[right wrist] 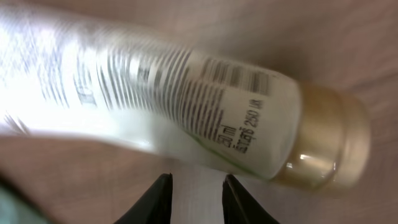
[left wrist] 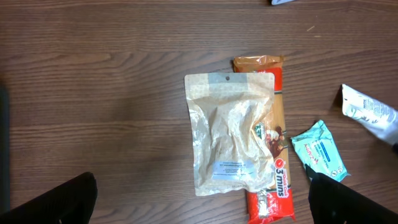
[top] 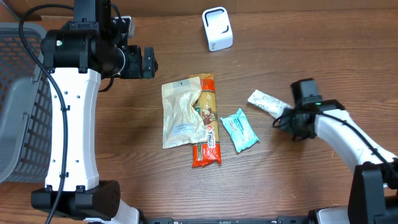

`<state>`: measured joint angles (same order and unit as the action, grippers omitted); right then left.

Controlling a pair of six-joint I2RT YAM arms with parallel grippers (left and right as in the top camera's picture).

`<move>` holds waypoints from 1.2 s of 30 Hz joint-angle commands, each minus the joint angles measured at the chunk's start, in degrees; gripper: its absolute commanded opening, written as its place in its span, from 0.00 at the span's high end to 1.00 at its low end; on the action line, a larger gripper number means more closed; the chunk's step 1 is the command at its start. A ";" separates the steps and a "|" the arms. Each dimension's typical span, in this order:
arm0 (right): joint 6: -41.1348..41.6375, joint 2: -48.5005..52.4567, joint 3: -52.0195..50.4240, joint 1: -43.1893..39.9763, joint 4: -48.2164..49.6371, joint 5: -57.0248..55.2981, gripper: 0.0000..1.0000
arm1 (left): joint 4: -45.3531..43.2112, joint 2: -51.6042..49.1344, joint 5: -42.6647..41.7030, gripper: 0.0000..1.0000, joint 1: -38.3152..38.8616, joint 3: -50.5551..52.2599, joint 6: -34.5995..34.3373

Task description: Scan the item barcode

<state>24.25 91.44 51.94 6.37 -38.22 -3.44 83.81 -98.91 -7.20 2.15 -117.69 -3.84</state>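
Overhead, left gripper [top: 148, 62] upper left, fingers spread wide, holding nothing, right gripper [top: 286, 117] mid right at white gold-capped tube [top: 266, 101], whether clamped on it unclear

We see a brown desk [top: 124, 155] with dark wood grain. The tube [right wrist: 186, 106] is white with a shiny gold cap [right wrist: 329, 143], and its barcode [right wrist: 242, 74] is black stripes on white. The pouch [top: 180, 115] is pale beige and see-through. The long packet [top: 208, 149] is orange and red, the small packet [top: 239, 130] teal. The scanner [top: 217, 28] is white and the mesh basket [top: 18, 124] grey.
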 commanded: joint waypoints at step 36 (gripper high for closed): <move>46.95 9.33 -0.63 11.63 21.35 -1.22 0.16 | -0.04 -0.17 0.17 0.00 0.11 -0.15 1.29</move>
<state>68.99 99.00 51.55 18.04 -17.69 -0.25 83.81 -98.91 -7.20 2.15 -117.69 -3.84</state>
